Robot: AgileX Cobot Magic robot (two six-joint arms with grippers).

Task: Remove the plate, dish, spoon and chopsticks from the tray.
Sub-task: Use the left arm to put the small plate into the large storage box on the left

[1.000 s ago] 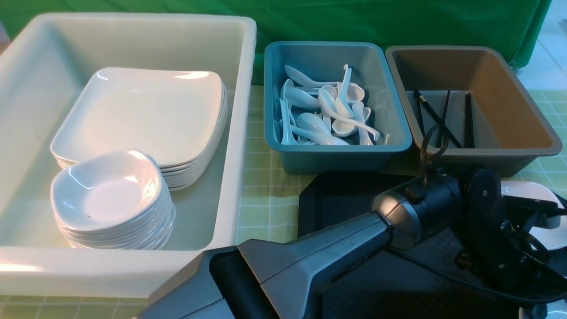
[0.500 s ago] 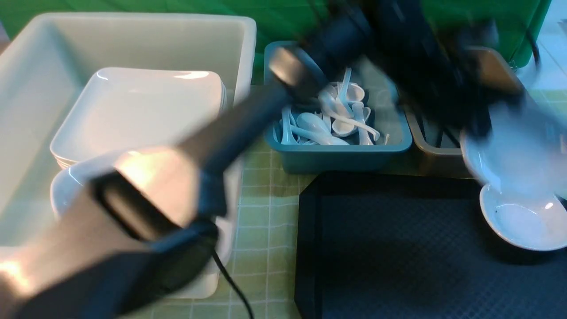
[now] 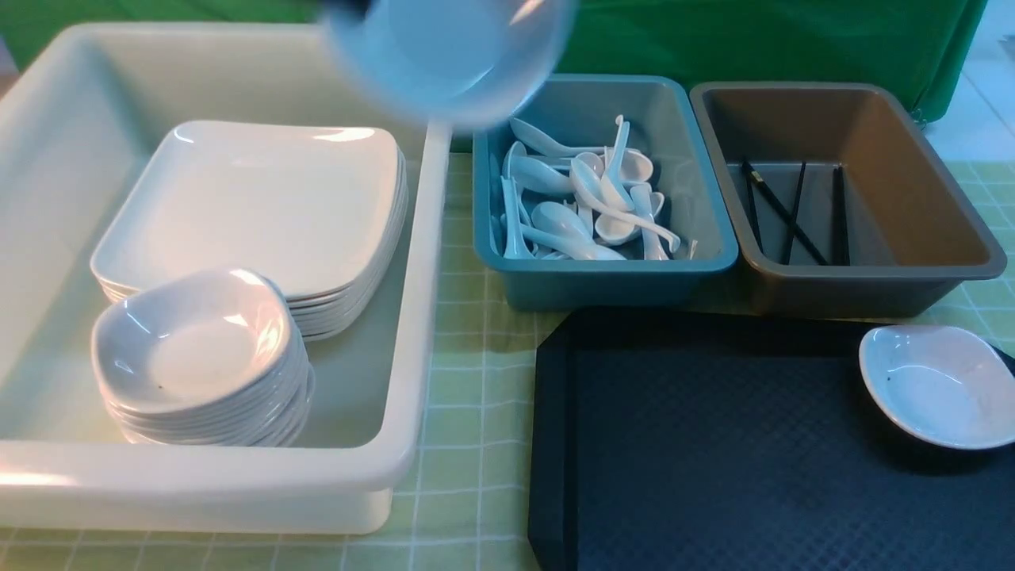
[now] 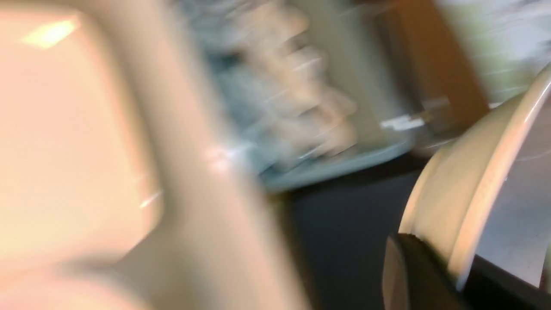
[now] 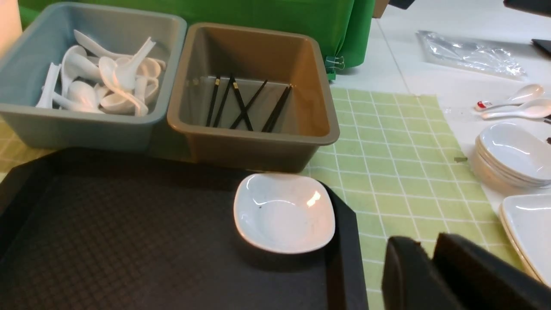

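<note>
The black tray carries one small white dish at its far right corner; it also shows in the right wrist view on the tray. No plate, spoon or chopsticks show on the tray. My left gripper is shut on the rim of a second white dish. In the front view that dish is blurred, high over the tub's far right corner; the gripper itself is out of that view. My right gripper is shut and empty, over the mat right of the tray.
A white tub on the left holds a stack of plates and a stack of dishes. A teal bin holds several spoons; a brown bin holds chopsticks. More dishes and plates sit right of the mat.
My left arm lifted a dish from the tray's right side and swung it up and left, out of most of the front view. One dish stays on the tray.
</note>
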